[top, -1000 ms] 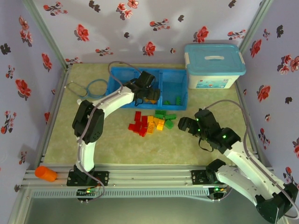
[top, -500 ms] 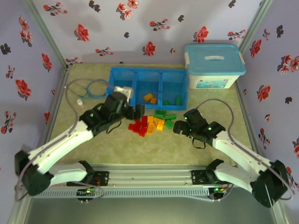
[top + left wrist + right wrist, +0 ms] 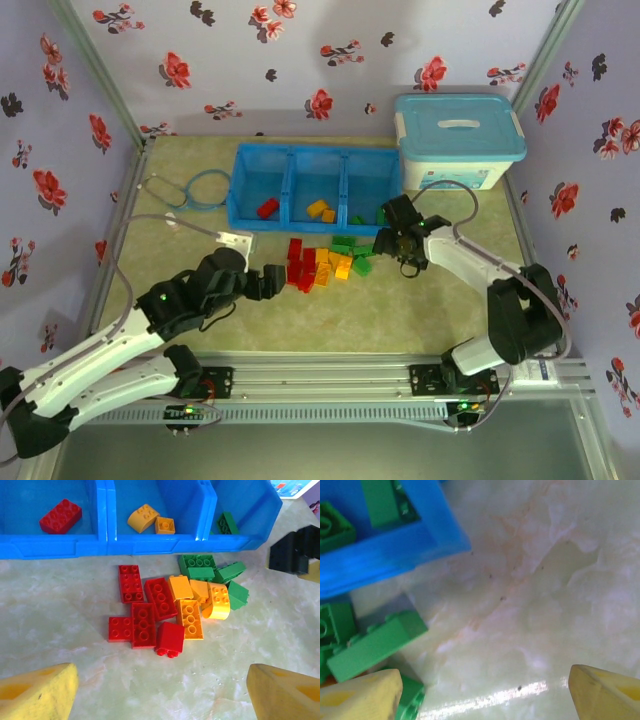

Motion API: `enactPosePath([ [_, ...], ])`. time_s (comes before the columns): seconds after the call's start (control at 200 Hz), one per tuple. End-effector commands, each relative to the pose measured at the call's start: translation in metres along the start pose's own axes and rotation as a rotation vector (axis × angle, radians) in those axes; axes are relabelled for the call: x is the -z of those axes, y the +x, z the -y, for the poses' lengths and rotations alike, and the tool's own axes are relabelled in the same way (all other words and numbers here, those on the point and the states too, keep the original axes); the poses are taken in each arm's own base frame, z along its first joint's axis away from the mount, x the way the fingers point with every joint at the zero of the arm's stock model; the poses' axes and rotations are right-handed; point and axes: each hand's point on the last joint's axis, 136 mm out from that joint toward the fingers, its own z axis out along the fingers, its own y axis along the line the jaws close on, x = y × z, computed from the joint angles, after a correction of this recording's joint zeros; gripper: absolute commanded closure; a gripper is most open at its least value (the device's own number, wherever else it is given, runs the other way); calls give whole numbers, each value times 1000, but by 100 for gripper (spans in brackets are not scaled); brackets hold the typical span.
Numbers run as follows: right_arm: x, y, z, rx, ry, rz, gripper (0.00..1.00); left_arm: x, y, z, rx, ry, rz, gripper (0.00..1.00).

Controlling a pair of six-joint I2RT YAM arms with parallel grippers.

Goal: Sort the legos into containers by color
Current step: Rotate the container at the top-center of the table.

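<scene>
Legos point(image 3: 160, 597) are heaped on the table point(image 3: 65, 605), just in front of the blue tray of containers point(image 3: 150, 546). One red, two orange and some green pieces are lodged in separate compartments. Left gripper point(image 3: 160, 695) is spread wide, empty, near the heap. Right gripper point(image 3: 485, 695) is likewise spread and empty, beside loose green bricks point(image 3: 375, 647).

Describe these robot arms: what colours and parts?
White links, black joints with small green lights. The left gripper and right gripper are black with yellow fingers. A grey cable loops along each arm.
</scene>
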Motion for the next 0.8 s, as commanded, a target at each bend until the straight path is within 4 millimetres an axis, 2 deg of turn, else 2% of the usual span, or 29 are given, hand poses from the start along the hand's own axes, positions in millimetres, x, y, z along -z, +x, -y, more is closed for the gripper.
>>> enactPosePath([
  [0.0, -4, -20, 4, -5, 52, 36, 13, 6, 5, -10, 9, -27, 12, 13],
  [0.32, -34, -31, -1, -7, 100, 12, 13, 15, 20, -19, 44, -14, -5, 15],
  [0.47, -48, -45, -1, -12, 105, 9, 13, 15, 32, -22, 100, 10, 8, 16],
  [0.65, -54, -69, -7, 4, 93, 5, 14, 10, 42, -17, 142, 23, -10, 17],
  [0.795, -52, -60, -9, 22, 64, -19, 13, 5, 52, -16, 141, -4, -34, 17],
])
